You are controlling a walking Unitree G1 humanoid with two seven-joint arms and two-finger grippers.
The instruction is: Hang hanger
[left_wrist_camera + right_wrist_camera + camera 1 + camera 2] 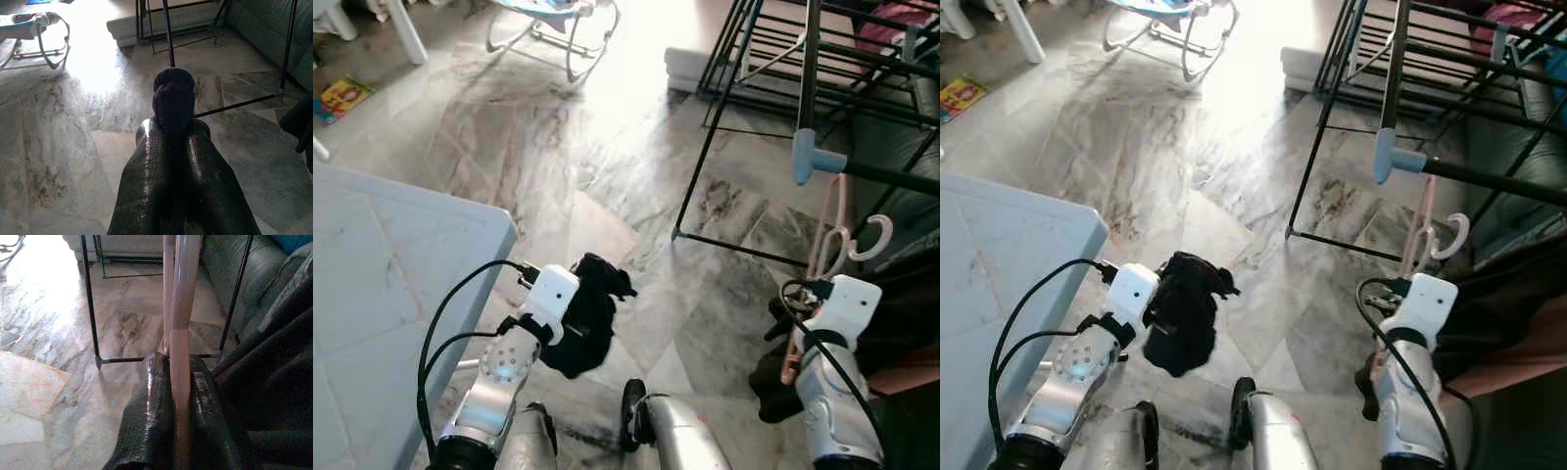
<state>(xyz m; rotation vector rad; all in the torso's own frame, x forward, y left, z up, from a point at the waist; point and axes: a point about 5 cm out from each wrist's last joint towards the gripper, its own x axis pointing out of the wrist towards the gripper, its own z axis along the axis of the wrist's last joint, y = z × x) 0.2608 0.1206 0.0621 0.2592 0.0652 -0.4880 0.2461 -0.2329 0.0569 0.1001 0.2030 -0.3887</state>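
We held both arms bent forward above the marble floor. Our right pincer was closed on the pink hanger, which stood nearly upright, its white hook on top, just below the black drying rack. Our left pincer was closed on a dark cloth, beside the blue desk.

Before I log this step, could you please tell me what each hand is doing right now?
Left hand: closed on a black cloth.
Right hand: closed on a pink hanger, below the rack.
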